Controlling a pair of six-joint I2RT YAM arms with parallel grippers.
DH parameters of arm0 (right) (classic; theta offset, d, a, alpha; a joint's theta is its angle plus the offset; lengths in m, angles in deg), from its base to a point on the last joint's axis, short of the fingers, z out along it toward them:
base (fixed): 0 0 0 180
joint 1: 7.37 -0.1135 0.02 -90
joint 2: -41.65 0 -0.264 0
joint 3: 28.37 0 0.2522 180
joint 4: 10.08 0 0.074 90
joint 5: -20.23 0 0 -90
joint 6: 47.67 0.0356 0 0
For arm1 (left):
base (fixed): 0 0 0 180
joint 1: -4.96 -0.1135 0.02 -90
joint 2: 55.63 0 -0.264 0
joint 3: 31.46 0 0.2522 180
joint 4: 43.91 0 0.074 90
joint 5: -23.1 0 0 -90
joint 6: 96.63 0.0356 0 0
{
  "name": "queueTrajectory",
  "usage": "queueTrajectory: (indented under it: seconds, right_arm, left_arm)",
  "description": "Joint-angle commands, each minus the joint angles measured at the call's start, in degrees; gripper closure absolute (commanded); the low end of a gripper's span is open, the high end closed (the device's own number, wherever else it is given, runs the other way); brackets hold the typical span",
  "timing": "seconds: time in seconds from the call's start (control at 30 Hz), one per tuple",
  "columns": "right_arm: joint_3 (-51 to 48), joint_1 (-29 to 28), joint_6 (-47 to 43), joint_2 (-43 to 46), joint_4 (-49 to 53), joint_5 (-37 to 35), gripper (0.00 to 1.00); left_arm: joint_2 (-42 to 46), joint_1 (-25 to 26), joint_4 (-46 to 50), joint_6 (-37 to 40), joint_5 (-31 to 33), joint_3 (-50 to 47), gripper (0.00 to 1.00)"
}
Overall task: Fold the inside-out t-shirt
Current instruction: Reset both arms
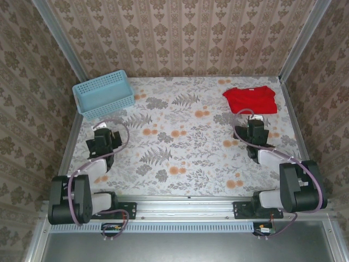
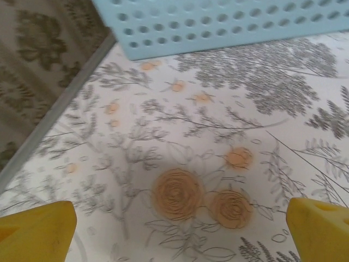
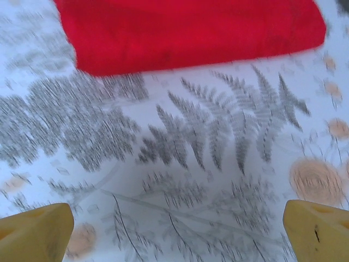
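The inside-out t-shirt (image 1: 251, 99) lies as a compact bright red bundle at the far right of the table, a small white tag at its back edge. Its near folded edge (image 3: 185, 33) spans the top of the right wrist view. My right gripper (image 1: 256, 126) hovers just in front of it, open, its yellow fingertips (image 3: 38, 234) wide apart over bare tablecloth, touching no cloth. My left gripper (image 1: 102, 136) sits at the left of the table, open as well, with yellow fingertips (image 2: 35, 232) over printed flowers and nothing between them.
A light blue perforated basket (image 1: 103, 94) stands at the far left, its wall (image 2: 218, 24) close ahead of the left gripper. A metal rail (image 2: 49, 125) edges the table on the left. Patterned walls enclose three sides. The floral cloth (image 1: 185, 136) lies between both arms.
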Motion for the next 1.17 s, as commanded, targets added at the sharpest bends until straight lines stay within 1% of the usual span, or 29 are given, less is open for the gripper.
queueTrajectory:
  seconds: [0.0,0.03,0.1,0.2,0.23,0.27,0.3,0.37,0.4,0.43,0.47,0.53,0.57,0.67,0.73,1.13]
  right_arm:
    - [-2.49,-0.09,-2.01,0.87,-14.96,2.30,0.00]
    - [-3.17,-0.53,-2.99,1.34,-16.06,2.42,0.00]
    - [-4.30,-2.09,-6.95,2.37,-18.32,0.46,0.00]
    - [-5.15,-0.59,-6.47,-0.35,-24.30,1.26,0.00]
    - [-4.26,-0.07,-5.84,-0.67,-22.78,3.17,0.00]
    - [-3.80,0.69,-5.36,-1.82,-22.75,5.71,0.00]
    - [-4.26,0.90,-5.16,-4.29,-25.50,6.76,0.00]
    - [-4.44,1.56,-5.34,-8.57,-29.83,10.10,0.00]
    - [-3.25,1.69,-5.65,-11.00,-29.85,11.21,0.00]
    - [-3.02,1.52,-6.04,-12.22,-31.21,11.07,0.00]
    - [-3.01,1.59,-5.88,-11.18,-29.70,11.16,0.00]
    - [-2.97,1.53,-5.92,-11.46,-30.13,10.92,0.00]
    - [-2.87,1.41,-5.93,-11.16,-29.10,10.60,0.00]
    - [-3.01,1.09,-6.10,-11.16,-29.47,10.08,0.00]
    - [-2.98,1.10,-6.10,-11.12,-29.39,10.21,0.00]
    - [-2.95,1.08,-6.14,-11.37,-29.42,10.18,0.00]
  left_arm:
    - [-2.45,-0.49,-17.91,7.00,-10.07,-0.49,0.00]
    - [-3.75,-0.53,-20.83,7.43,-10.56,-0.77,0.00]
    - [-7.61,-1.03,-26.87,8.20,-13.22,-1.55,0.00]
    - [-16.36,-0.96,-38.66,9.03,-15.63,-3.36,0.00]
    - [-18.66,-0.60,-42.61,10.22,-15.66,-3.44,0.00]
    - [-17.11,-0.31,-38.38,10.27,-16.24,-2.79,0.00]
    - [-16.04,-0.30,-34.11,10.21,-16.63,-1.42,0.00]
    - [-17.45,-0.31,-34.97,10.98,-17.11,-0.56,0.00]
    - [-16.78,-0.28,-33.09,10.51,-16.84,-0.25,0.00]
    - [-16.80,-0.14,-32.69,10.50,-16.15,0.04,0.00]
    - [-17.26,0.16,-32.73,10.58,-14.50,0.56,0.00]
    - [-17.15,0.54,-28.39,9.69,-11.73,2.64,0.00]
    - [-17.24,0.54,-27.76,9.31,-11.01,3.04,0.00]
    - [-17.27,0.92,-28.90,8.70,-7.34,2.44,0.00]
    - [-17.45,1.36,-29.37,8.83,-6.34,2.38,0.00]
    - [-17.37,1.40,-29.31,8.83,-6.24,2.36,0.00]
